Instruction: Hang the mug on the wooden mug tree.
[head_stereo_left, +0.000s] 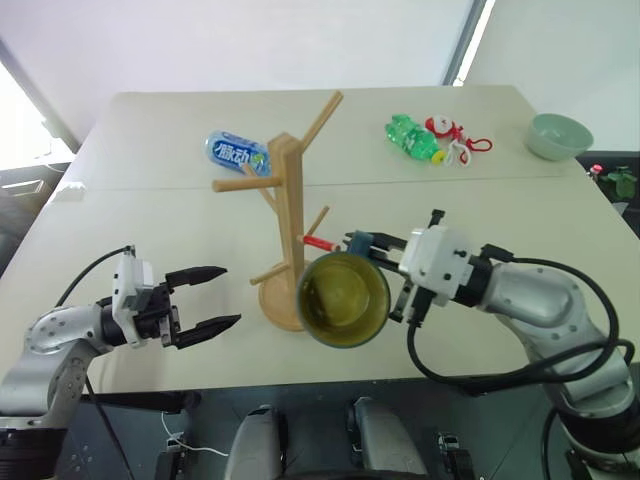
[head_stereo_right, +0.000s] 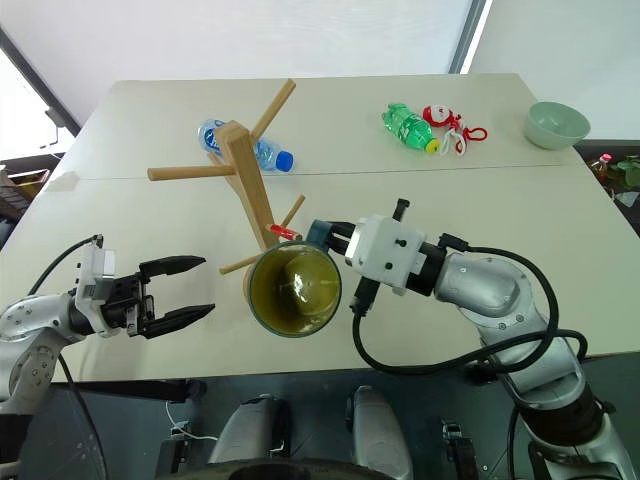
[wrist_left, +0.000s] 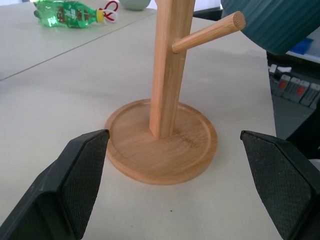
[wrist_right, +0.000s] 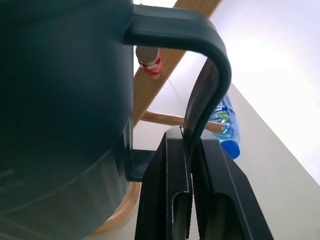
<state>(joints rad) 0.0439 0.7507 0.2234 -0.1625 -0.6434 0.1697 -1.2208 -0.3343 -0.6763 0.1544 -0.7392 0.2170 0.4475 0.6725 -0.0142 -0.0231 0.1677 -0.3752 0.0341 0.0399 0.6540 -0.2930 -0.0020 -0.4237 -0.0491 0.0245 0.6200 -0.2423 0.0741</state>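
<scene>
The left gripper (head_stereo_left: 222, 297), two black fingers on a grey and white arm, hangs over the table's near left part with its fingers spread wide and nothing between them; it points level toward the wooden mug tree (head_stereo_left: 287, 240). In the left wrist view the two textured pads (wrist_left: 82, 182) frame the tree's round disc base (wrist_left: 162, 147), which lies ahead of them and untouched.

A clear plastic water bottle with a blue label and blue cap (head_stereo_left: 238, 153) lies on its side behind the tree, toward the far edge of the pale beige table (head_stereo_left: 150, 230).

The light wooden mug tree stands near the table's near edge, about midway along it: square upright post on a disc base, angled dowel pegs, one of them red-tipped (head_stereo_left: 318, 242) and pointing toward the right arm.

Just beside the tree's base, the teal-blue ceramic mug with a yellow-olive inside (head_stereo_left: 343, 299) is held off the table, tipped on its side with its mouth toward the camera. The right gripper (wrist_right: 192, 150) is clamped on the mug's loop handle (wrist_right: 207, 75), fingers pressed flat against it. The red-tipped peg (wrist_right: 149, 61) sits just beyond the handle loop, not through it.

A crumpled green plastic bottle (head_stereo_left: 414, 138) and a red and white corded item (head_stereo_left: 455, 138) lie toward the far right. A pale green ceramic bowl (head_stereo_left: 559, 136) sits at the far right corner.
</scene>
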